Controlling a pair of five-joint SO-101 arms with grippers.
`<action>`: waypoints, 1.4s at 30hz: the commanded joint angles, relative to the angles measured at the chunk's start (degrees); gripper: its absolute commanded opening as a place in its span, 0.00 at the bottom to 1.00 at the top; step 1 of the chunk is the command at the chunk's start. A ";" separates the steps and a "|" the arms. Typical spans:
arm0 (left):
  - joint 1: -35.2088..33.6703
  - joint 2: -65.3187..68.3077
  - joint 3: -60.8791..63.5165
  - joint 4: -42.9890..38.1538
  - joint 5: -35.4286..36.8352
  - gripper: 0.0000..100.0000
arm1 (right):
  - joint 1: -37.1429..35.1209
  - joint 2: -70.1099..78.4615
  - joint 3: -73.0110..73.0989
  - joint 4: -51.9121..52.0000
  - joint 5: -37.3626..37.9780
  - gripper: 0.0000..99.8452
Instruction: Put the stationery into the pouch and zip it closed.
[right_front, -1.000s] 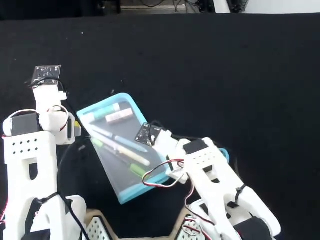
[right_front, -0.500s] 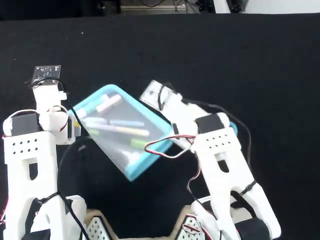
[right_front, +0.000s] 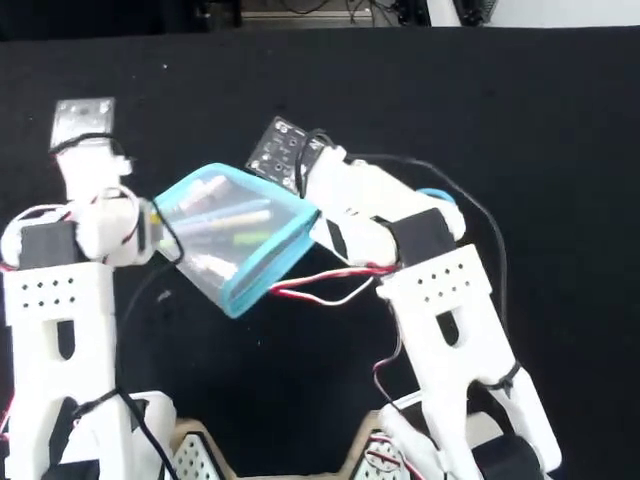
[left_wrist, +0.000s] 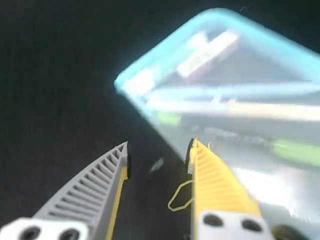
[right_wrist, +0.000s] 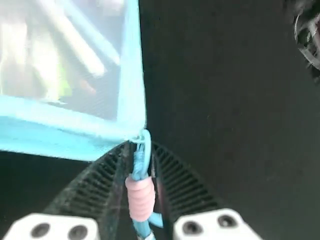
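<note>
Right gripper (right_wrist: 136, 150), clenched on the blue zip pull (right_wrist: 140, 159) of the pouch (right_wrist: 75, 120), both ridged black fingers pressed flat against the tab. Lower on the pull, between the fingers, a pink bead (right_wrist: 138, 197). Just past the fingertips, one corner of the pouch: clear sides and a light blue border. Inside, blurred pale and green sticks of stationery (right_wrist: 55, 55). Beside that corner, the black table (right_wrist: 225, 75).

Left gripper (left_wrist: 159, 150), released: one grey finger and one yellow finger spread well apart, with bare black cloth in the gap. Yellow finger at the near edge of the pouch, touching it or just over it, impossible to tell which. Ahead of the fingertips, a rounded blue corner of the pouch. Through the clear side, a white and pink block (left_wrist: 206, 51), a blue pen (left_wrist: 225, 92), a cream pen (left_wrist: 260, 111) and something bright green (left_wrist: 295, 150), all lying roughly parallel.

From the high view, the pouch set on a slant between the two white arms, left of the table's middle. One corner at the left gripper, the opposite blue edge at the right gripper, the contents bunched together inside. Zip drawn across or not, impossible to tell. All around, black cloth out to the table's far edge.
</note>
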 joint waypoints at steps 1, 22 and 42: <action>5.23 -0.70 -3.21 -5.89 1.32 0.20 | -2.90 -2.42 -7.78 0.79 -0.35 0.01; 16.48 -1.41 10.24 -14.59 5.80 0.20 | -6.86 -2.42 -14.73 -18.55 -4.22 0.01; 11.56 -11.43 -6.37 0.62 3.60 0.20 | -12.04 -5.32 -22.64 -8.18 -5.63 0.01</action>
